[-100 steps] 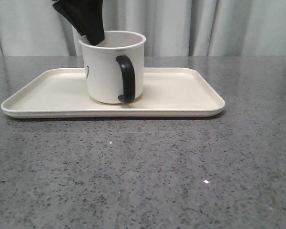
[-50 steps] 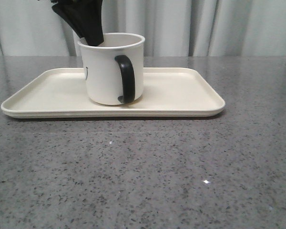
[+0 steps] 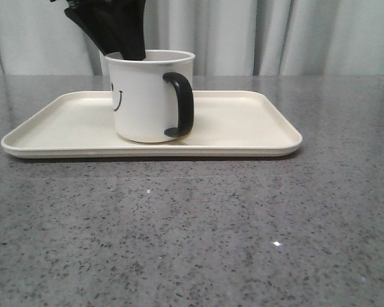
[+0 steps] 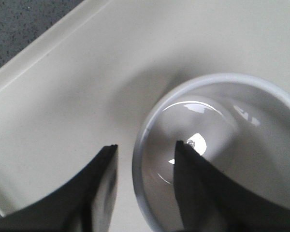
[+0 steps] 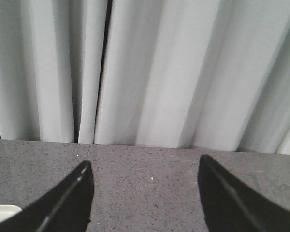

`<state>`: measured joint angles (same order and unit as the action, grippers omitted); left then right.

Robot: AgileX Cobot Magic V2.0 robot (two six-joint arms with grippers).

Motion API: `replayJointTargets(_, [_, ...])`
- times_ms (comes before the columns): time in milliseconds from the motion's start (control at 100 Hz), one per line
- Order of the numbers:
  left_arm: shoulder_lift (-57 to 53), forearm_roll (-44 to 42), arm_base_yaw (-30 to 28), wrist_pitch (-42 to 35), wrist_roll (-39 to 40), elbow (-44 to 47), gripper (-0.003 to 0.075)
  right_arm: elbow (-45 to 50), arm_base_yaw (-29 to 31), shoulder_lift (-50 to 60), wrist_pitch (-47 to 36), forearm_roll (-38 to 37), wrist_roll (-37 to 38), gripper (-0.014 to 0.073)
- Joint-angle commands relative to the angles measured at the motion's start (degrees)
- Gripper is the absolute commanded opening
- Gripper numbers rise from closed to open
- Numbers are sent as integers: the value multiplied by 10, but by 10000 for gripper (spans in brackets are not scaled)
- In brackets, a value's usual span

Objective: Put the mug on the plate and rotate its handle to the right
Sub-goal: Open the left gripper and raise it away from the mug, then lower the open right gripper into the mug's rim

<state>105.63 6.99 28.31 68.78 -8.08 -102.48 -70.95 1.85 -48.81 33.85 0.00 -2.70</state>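
Grey counter: your left pincer, open around the mug rim, has swung the handle toward 3 o'clock.

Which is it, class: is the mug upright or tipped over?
Upright. The mug stands on its base on the plate, rim level and opening upward; the left wrist view looks down into it.
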Motion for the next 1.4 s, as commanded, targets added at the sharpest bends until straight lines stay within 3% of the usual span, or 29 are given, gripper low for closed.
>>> replayJointTargets(0, [-26,12,3,-17,0,-16,348,-18,-1,-1,-39,-7,-6,476])
replayJointTargets(650, [-51,3,3,36,0,-201,347,-18,-1,-1,-40,-7,-6,476])
replayJointTargets(1170, [-219,-152,-16,36,33,-204,345,-18,-1,-1,-37,-7,-6,476])
replayJointTargets(1240, [-241,-168,-26,36,41,-201,318,-18,-1,-1,-37,-7,-6,476])
replayJointTargets(1390, [-293,-186,-59,36,41,-161,176,-18,-1,-1,-35,-7,-6,476])
